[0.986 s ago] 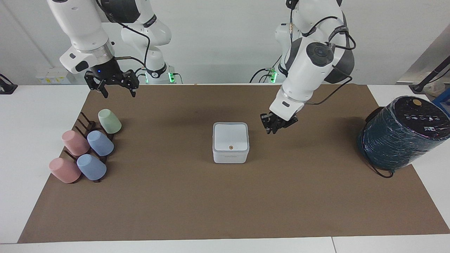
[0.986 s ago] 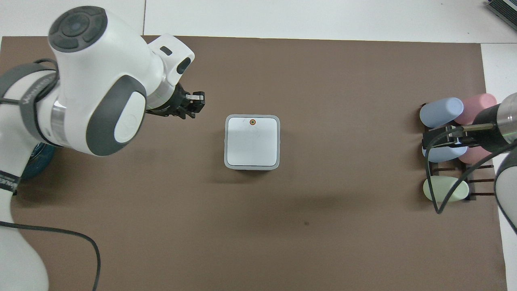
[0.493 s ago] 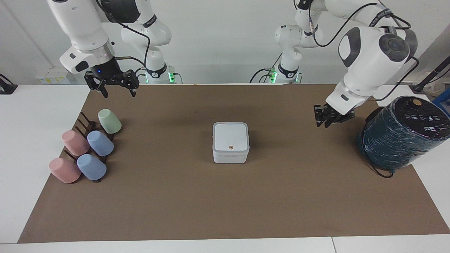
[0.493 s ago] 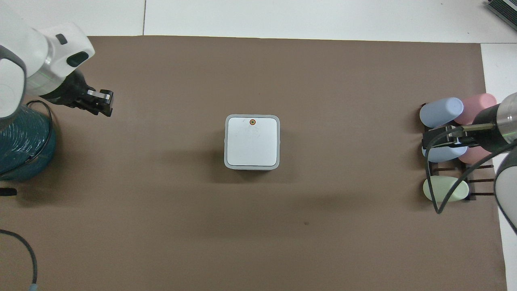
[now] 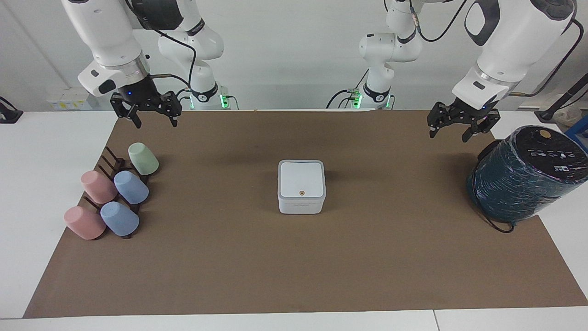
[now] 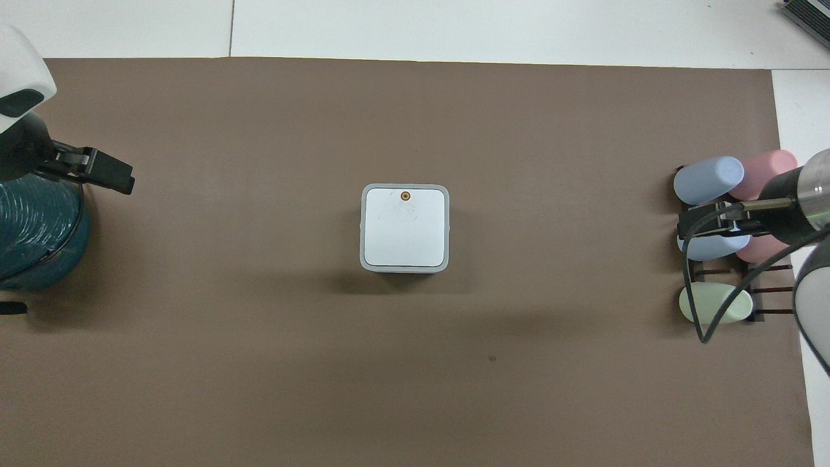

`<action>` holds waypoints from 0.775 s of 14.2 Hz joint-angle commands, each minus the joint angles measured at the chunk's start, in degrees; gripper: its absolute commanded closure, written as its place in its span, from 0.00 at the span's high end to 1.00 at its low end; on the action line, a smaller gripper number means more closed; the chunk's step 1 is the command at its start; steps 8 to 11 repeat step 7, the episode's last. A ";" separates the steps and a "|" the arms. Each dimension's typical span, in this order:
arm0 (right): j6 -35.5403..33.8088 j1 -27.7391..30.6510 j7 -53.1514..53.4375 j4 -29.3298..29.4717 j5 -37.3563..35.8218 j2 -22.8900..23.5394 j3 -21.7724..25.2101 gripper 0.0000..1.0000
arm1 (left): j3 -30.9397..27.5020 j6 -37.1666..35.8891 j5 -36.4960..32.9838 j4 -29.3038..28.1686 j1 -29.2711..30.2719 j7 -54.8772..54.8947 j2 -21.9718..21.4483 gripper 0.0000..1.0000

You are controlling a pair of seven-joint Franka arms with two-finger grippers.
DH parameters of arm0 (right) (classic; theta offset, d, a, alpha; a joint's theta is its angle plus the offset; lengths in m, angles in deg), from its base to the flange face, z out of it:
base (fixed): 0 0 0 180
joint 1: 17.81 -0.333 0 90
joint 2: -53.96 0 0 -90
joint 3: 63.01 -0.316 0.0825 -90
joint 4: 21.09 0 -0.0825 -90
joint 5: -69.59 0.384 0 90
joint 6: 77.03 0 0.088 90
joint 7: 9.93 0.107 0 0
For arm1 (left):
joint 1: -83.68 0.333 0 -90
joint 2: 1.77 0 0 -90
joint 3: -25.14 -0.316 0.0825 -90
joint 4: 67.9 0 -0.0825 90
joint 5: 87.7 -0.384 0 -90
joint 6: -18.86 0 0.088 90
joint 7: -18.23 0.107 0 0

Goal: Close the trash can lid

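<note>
Centrally, white trash can [image 5: 301, 188], lid [image 5: 301, 179] flat shut, both claws spread, empty.

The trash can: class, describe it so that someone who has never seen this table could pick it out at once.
On the brown mat, look at its middle, between the cup rack at the right arm's end and the dark teal cylinder at the left arm's end. The trash can stands alone there, a small white square box with rounded corners. Its flat lid, lying shut, bears a small orange dot.
</note>
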 commanded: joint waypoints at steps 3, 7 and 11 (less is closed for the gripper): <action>-0.12 0.30 -1.08 -1.16 1.08 -1.21 0.09 1.00 | 0.77 -0.01 -1.57 -0.79 0.55 0.68 -0.96 1.00; -0.20 0.30 -1.08 -1.16 1.08 -1.21 0.09 1.00 | 0.77 -0.01 -1.57 -0.79 0.46 0.51 -0.96 1.00; -0.20 0.30 -1.08 -1.16 1.08 -1.21 0.09 1.00 | 0.77 -0.01 -1.57 -0.79 0.46 0.51 -0.96 1.00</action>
